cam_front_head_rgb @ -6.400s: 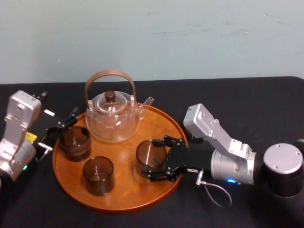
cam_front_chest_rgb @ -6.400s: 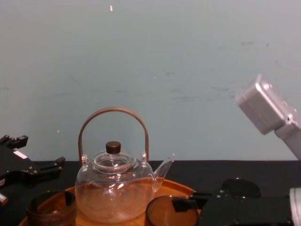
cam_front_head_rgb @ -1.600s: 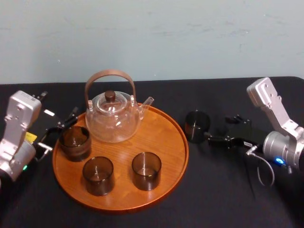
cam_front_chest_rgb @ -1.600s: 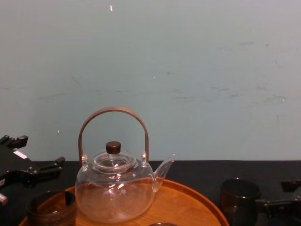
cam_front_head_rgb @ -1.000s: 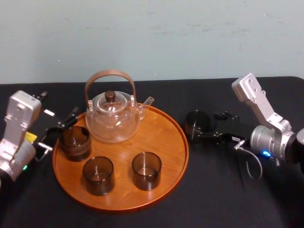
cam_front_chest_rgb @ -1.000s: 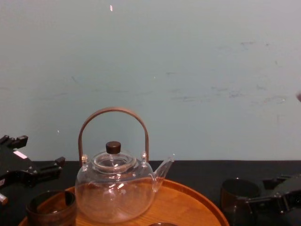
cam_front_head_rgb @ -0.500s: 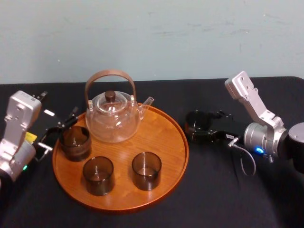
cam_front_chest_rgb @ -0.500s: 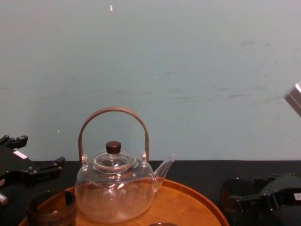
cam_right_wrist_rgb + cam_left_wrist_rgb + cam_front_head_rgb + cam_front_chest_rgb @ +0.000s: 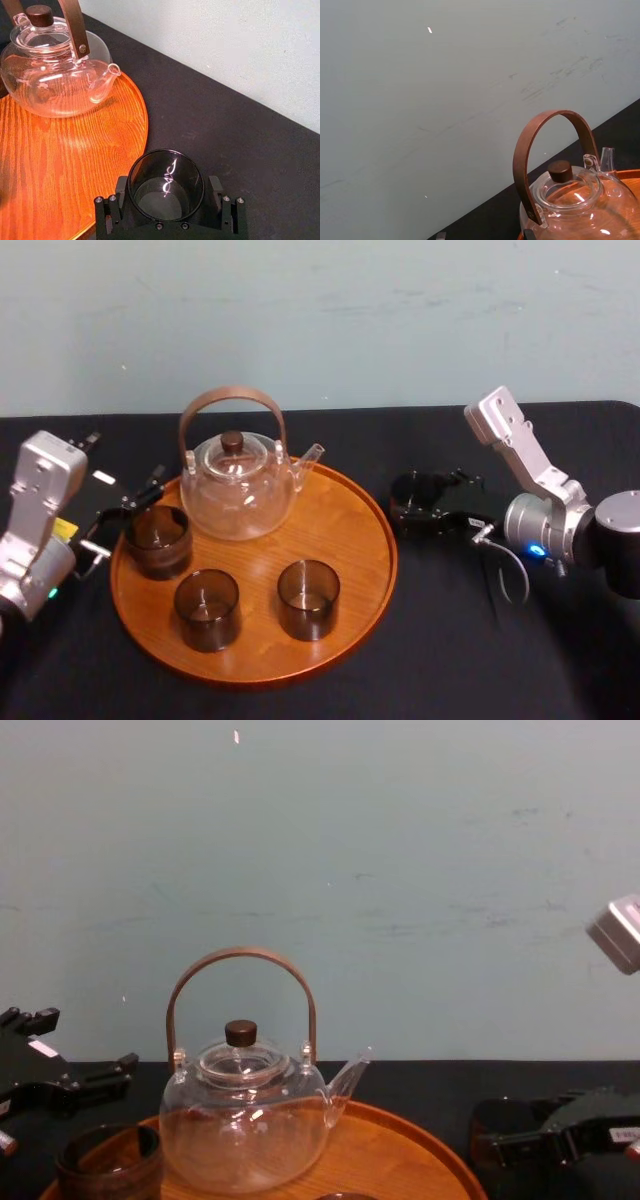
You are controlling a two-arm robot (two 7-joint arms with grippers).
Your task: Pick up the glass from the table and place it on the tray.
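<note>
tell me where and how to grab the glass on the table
Grip the glass by its straight wall, mid-height, level from the robot's right: it stands upright, handleless, the tray close on its left. The right gripper straddles it so; the left gripper rests beside the tray.

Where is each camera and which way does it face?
Head: high, looking down at the round orange-brown wooden tray, clear glass teapot, black table; left gripper parked at the tray's left, right gripper at the small smoky-grey glass tumbler.
Chest: low, facing across the table toward the wall; both grippers at lower corners.
Left wrist: faces the teapot's brown handle and the wall.
Right wrist: looks down over its own gripper onto the tumbler.
Shared: head, chest, right wrist all show the tumbler off the tray.
</note>
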